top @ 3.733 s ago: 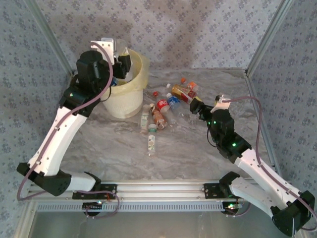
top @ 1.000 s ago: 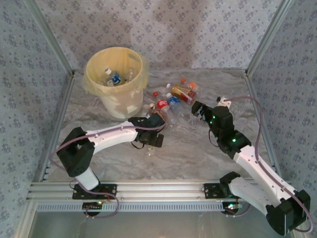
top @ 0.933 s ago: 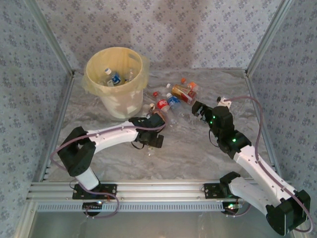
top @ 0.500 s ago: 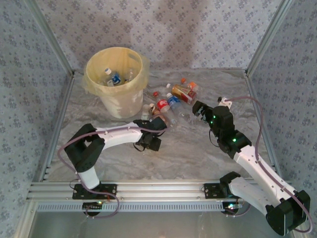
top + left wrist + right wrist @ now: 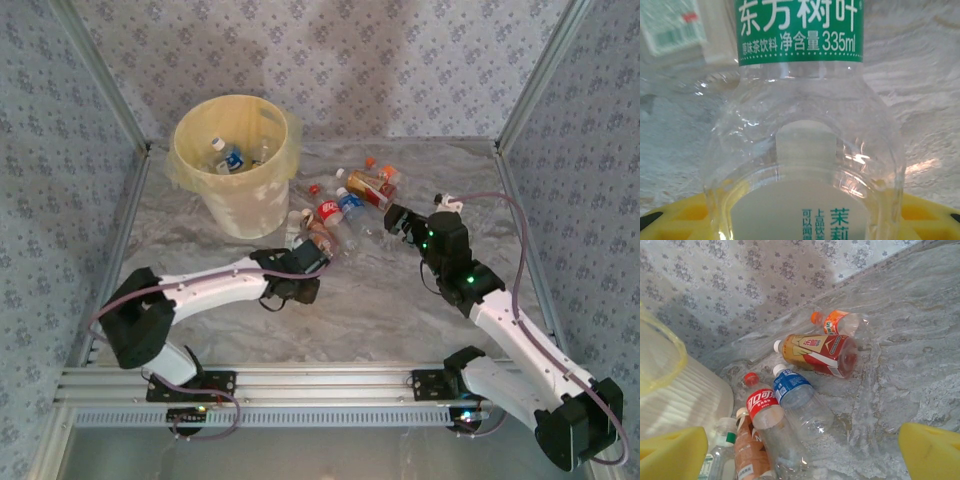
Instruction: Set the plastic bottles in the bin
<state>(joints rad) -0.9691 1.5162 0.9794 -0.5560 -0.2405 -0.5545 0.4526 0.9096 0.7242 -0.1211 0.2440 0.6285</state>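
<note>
A clear plastic bottle with a green label [image 5: 800, 100] lies lengthwise between my left gripper's [image 5: 802, 220] yellow pads [image 5: 682, 220], which press its sides. From above, the left gripper [image 5: 297, 283] sits low on the table in front of the pile and covers that bottle. Several more plastic bottles [image 5: 345, 205] lie heaped right of the cream-yellow bin [image 5: 182, 150], which holds a few bottles [image 5: 228, 157]. My right gripper [image 5: 396, 218] hovers open just right of the heap, facing a red-labelled bottle [image 5: 762, 410] and a blue-labelled one [image 5: 792, 390].
A red-and-gold bottle [image 5: 817, 352] and an orange-capped one [image 5: 840, 322] lie farther back near the patterned wall. The bin's wall [image 5: 680, 400] rises at the left of the right wrist view. Crinkled grey sheet [image 5: 380, 310] covers the table between the arms.
The left arm came down from the bin to the lone bottle near the front. Over the last second its jaws narrowed around that bottle. The right arm barely moved.
</note>
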